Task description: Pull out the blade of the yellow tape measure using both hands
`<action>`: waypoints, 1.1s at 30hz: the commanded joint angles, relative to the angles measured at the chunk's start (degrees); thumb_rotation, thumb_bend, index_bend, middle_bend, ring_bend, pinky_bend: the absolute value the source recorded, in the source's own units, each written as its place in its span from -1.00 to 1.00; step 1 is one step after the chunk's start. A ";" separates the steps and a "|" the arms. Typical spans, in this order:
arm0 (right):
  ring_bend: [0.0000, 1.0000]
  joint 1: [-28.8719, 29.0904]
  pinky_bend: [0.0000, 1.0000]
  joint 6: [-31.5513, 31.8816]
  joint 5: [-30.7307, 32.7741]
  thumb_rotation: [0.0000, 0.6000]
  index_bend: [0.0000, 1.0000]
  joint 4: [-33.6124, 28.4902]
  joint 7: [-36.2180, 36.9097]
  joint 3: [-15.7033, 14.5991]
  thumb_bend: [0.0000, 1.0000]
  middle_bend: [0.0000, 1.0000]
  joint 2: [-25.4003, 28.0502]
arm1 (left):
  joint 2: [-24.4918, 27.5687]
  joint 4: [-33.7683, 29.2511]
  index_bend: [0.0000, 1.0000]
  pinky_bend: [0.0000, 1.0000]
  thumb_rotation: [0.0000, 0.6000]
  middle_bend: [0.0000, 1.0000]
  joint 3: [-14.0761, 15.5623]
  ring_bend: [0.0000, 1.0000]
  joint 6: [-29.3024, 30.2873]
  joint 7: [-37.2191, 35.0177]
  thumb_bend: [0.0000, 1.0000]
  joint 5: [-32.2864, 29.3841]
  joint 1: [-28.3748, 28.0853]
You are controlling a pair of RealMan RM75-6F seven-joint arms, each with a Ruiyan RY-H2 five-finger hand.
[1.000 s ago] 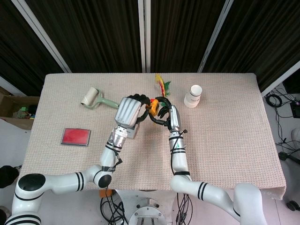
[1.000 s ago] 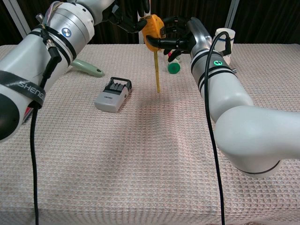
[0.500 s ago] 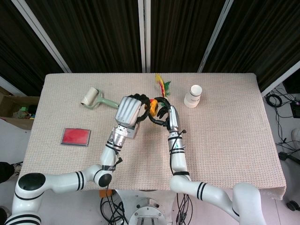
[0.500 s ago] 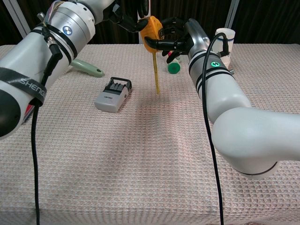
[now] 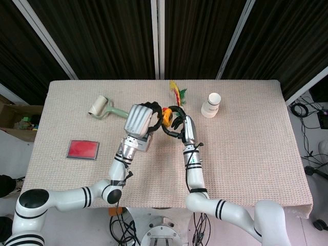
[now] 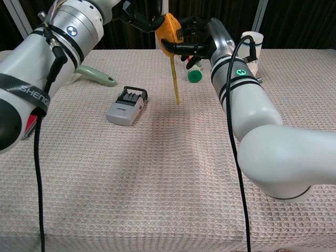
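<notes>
Yellow tape measure is up in the air over the tabletop's far-middle, right robot hand clamped on its case, left robot hand gripping its far side, blade hanging down, so hold the case firm and draw the blade out straight

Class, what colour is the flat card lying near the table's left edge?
Red card, clearest in the head view.
</notes>
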 commanded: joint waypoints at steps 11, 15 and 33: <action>0.20 -0.45 0.34 0.12 -0.55 1.00 0.66 -0.66 0.05 -0.46 -0.22 0.37 0.37 | -0.03 0.47 0.25 0.45 1.00 0.15 0.09 0.15 1.42 -1.04 -0.15 1.13 0.08; 0.20 -0.61 0.34 0.05 -0.51 1.00 0.66 -0.67 0.08 -0.56 -0.23 0.37 0.39 | -0.01 0.62 0.25 0.46 1.00 0.16 -0.10 0.16 2.07 -1.28 -0.15 1.31 0.22; 0.20 -1.09 0.34 0.08 -0.70 1.00 0.65 -1.34 -0.52 -1.05 -0.22 0.37 0.65 | -0.80 2.01 0.27 0.47 1.00 0.19 -0.91 0.19 5.14 -2.41 -0.14 2.81 0.28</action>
